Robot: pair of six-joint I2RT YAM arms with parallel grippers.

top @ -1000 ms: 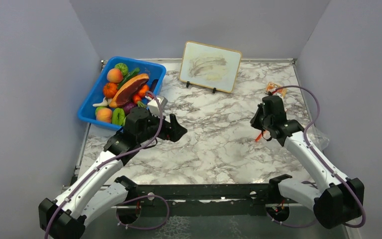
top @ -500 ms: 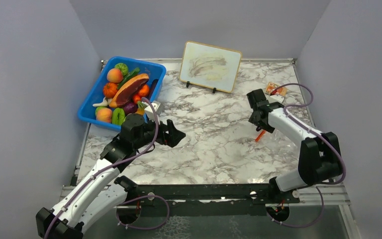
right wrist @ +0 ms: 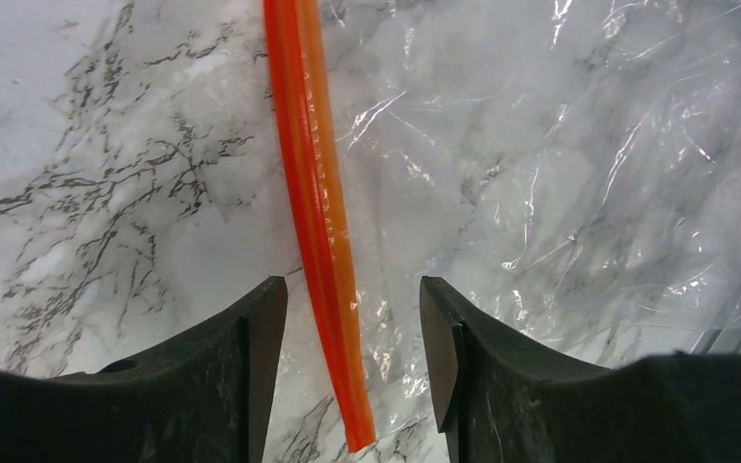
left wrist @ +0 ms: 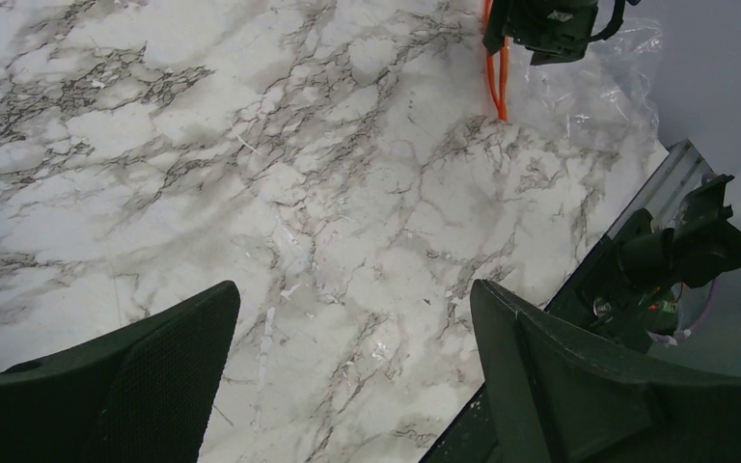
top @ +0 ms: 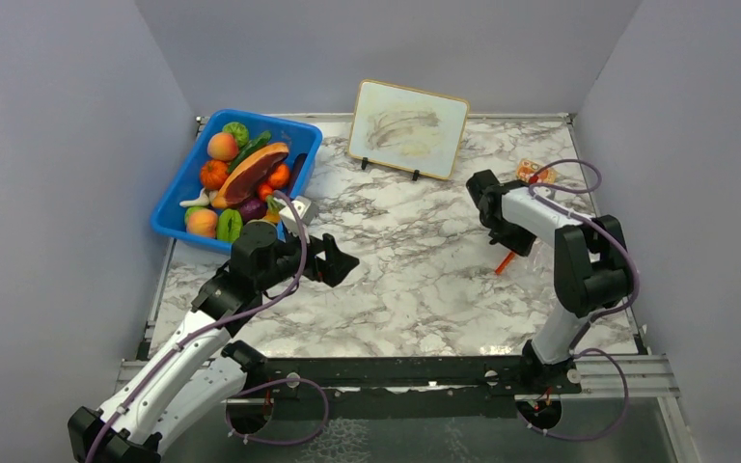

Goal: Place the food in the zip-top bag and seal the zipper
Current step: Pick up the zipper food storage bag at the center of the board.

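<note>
Both black fingers of the right gripper (right wrist: pixel 352 286) stand apart, jaws open and holding nothing. The orange-red plastic zipper strip (right wrist: pixel 314 193) runs lengthwise through the gap between them. It lies nearer one finger than the other and, as far as the wrist view shows, touches neither. Its free end shows low down between the fingers. The clear, crinkled thin plastic zip-top bag (right wrist: pixel 560 193) spreads flat on the white grey-veined marble table (top: pixel 415 280), on the side of the farther finger. From above, this gripper hangs over the right rear part of the table, with the strip's end poking out toward the near edge.

Well apart from the bag, the left gripper (left wrist: pixel 352 289) hovers over bare marble on the left side. Its jaws are spread wide and empty, and it points across the table toward the bag. The glossy toy fruits and vegetables (top: pixel 220 147) and the reddish-brown meat slice (top: pixel 251 172) are piled in the blue rigid plastic bin (top: pixel 301 130) at the left rear corner, just beyond the left gripper.
</note>
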